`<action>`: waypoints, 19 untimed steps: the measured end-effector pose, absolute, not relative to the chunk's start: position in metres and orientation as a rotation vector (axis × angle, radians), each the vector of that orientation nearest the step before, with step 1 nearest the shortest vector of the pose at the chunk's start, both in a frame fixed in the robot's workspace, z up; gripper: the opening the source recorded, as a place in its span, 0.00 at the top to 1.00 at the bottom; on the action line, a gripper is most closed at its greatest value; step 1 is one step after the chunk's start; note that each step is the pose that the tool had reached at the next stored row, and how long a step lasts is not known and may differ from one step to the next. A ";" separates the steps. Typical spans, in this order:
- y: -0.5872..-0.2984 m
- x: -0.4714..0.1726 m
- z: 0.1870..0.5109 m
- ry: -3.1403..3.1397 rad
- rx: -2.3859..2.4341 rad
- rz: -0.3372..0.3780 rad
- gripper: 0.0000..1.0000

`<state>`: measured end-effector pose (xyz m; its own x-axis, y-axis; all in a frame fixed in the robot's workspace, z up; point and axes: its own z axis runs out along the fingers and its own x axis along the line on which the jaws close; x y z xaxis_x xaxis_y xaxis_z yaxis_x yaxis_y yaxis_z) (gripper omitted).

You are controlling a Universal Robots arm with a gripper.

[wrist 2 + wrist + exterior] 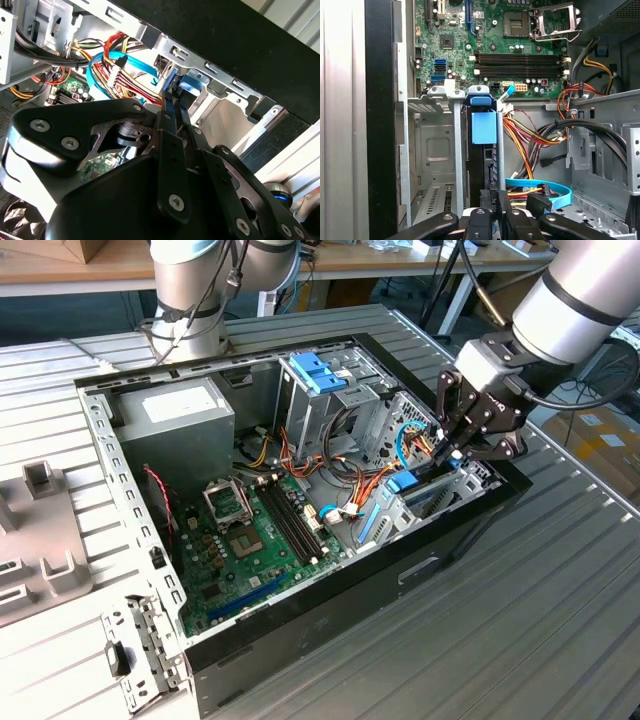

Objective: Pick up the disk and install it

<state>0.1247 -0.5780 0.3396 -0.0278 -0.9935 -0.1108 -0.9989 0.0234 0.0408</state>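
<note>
The disk (484, 127) stands on edge in a narrow metal bay slot at the case's side wall, with its light-blue carrier tab facing up. In the exterior view the disk (405, 483) sits low inside the case at that view's right. My gripper (452, 452) reaches down into the case just behind it. In both wrist views the black fingers (490, 202) are drawn close together on the dark end of the disk. The carrier's blue end (189, 86) shows just past the fingertips (170, 102).
The open computer case (330, 640) lies on a ribbed metal table. The motherboard (250, 540), the grey power supply (175, 410) and a drive cage with a blue part (315, 370) fill it. Orange, red and blue cables (530, 140) run beside the bay. The metal bay rails (457, 150) flank the slot closely.
</note>
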 end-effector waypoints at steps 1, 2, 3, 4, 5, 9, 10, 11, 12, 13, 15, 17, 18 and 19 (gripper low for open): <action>-0.578 0.123 0.340 2.210 -2.154 0.165 0.83; -0.578 0.123 0.339 2.210 -2.154 0.165 0.83; -0.578 0.123 0.339 2.210 -2.154 0.165 0.83; -0.578 0.123 0.339 2.210 -2.154 0.165 0.83; -0.578 0.123 0.339 2.210 -2.155 0.165 0.83; -0.575 0.123 0.338 2.204 -2.158 0.168 0.83; -0.574 0.123 0.339 2.205 -2.159 0.167 0.83; -0.574 0.123 0.339 2.205 -2.159 0.166 0.83; -0.574 0.123 0.339 2.205 -2.159 0.166 0.83; -0.574 0.123 0.339 2.205 -2.160 0.165 0.83; -0.574 0.123 0.339 2.205 -2.160 0.166 0.83; -0.575 0.123 0.339 2.205 -2.160 0.166 0.83; -0.575 0.123 0.339 2.205 -2.160 0.166 0.83; -0.575 0.123 0.339 2.205 -2.160 0.165 0.83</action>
<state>0.1232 -0.5746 0.3393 -0.0231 -0.9936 -0.1108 -0.9990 0.0186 0.0409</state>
